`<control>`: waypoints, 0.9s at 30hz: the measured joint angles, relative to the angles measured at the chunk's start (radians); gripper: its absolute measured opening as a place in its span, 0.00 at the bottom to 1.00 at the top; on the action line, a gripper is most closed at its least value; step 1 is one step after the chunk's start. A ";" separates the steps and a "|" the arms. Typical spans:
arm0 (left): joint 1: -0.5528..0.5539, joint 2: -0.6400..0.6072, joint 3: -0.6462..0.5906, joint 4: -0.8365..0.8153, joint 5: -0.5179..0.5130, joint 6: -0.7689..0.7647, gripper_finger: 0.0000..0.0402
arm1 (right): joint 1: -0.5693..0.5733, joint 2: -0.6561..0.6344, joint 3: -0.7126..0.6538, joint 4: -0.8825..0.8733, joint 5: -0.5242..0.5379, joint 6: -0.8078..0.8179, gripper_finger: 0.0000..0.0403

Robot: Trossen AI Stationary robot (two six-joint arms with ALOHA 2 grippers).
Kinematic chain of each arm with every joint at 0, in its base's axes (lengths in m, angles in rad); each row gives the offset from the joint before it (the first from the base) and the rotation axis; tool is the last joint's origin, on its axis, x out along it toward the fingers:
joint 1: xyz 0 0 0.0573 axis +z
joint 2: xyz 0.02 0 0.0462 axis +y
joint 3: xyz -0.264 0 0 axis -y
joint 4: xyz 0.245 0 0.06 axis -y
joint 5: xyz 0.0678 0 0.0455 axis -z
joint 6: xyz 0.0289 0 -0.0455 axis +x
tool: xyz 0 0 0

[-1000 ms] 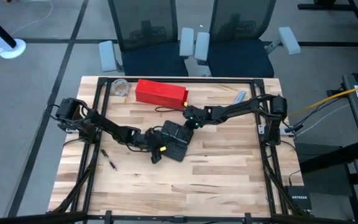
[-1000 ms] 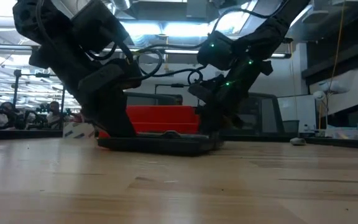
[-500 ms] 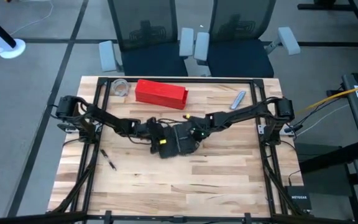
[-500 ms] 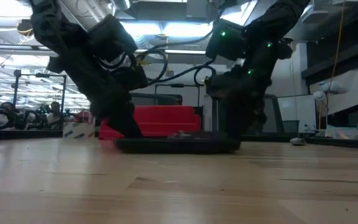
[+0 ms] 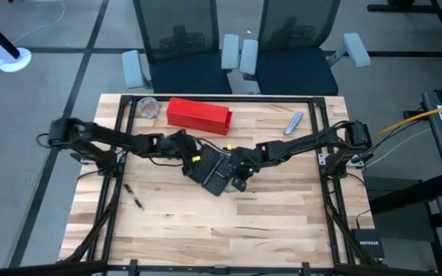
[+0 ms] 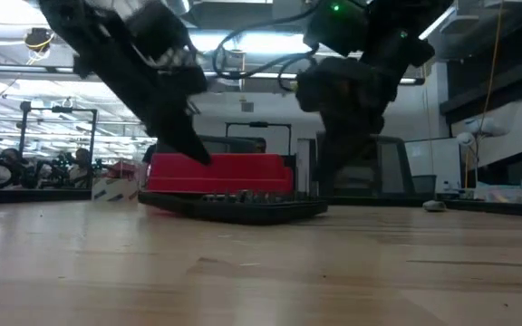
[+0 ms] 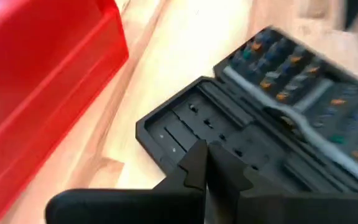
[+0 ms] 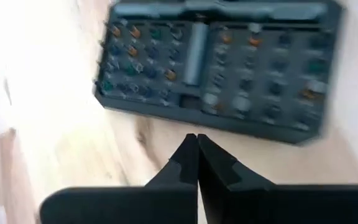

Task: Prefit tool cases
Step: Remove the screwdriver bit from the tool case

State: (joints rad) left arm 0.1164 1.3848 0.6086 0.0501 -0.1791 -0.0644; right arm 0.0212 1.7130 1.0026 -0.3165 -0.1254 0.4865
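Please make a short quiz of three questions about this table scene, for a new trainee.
1. True or false: the black tool case lies open on the table.
2. Which stands nearest the red box? A) the roll of clear tape B) the small tool C) the grey object
3. In what state are the left gripper and the right gripper?

Key: 1 true; 2 A; 3 both shut, holding nothing.
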 joint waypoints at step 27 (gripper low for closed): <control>-0.443 0.072 -0.163 0.060 -0.243 -0.975 0.00 | -0.332 0.091 -0.001 0.144 0.071 -0.089 0.00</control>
State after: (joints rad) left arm -0.3267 1.4573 0.4454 0.1105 -0.4222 -1.0396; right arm -0.3112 1.8040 1.0012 -0.1726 -0.0545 0.3978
